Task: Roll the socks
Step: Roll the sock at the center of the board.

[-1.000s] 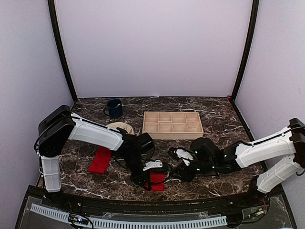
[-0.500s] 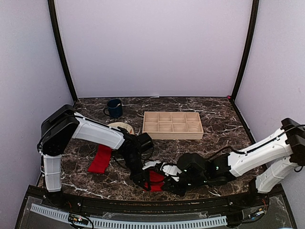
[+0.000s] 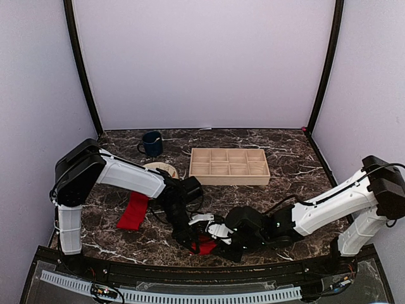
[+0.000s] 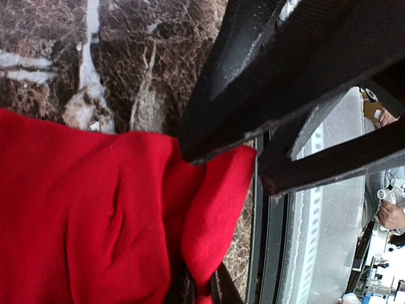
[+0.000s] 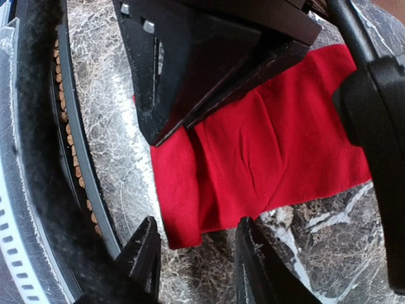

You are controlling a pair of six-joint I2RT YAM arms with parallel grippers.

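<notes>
One red sock (image 3: pixel 206 246) lies bunched near the table's front edge; it fills the left wrist view (image 4: pixel 95 215) and the right wrist view (image 5: pixel 272 152). My left gripper (image 3: pixel 192 243) (image 4: pixel 202 292) is shut on a fold of it. My right gripper (image 3: pixel 219 244) (image 5: pixel 197 250) is open and low over the marble. Its fingertips (image 5: pixel 147 244) stand either side of the sock's near corner and hold nothing. The right gripper's black fingers (image 4: pixel 253 120) reach over the fabric. A second red sock (image 3: pixel 134 212) lies flat to the left, apart from both grippers.
A beige round plate (image 3: pixel 162 168) sits behind the left arm and a dark blue mug (image 3: pixel 152 143) at the back left. A wooden compartment tray (image 3: pixel 229 166) stands at the back centre. The table's front rail (image 3: pixel 190 269) runs just below both grippers.
The right arm has swung left along the front edge up to the bunched sock, its jaws widening. The left gripper has stayed shut on the sock.
</notes>
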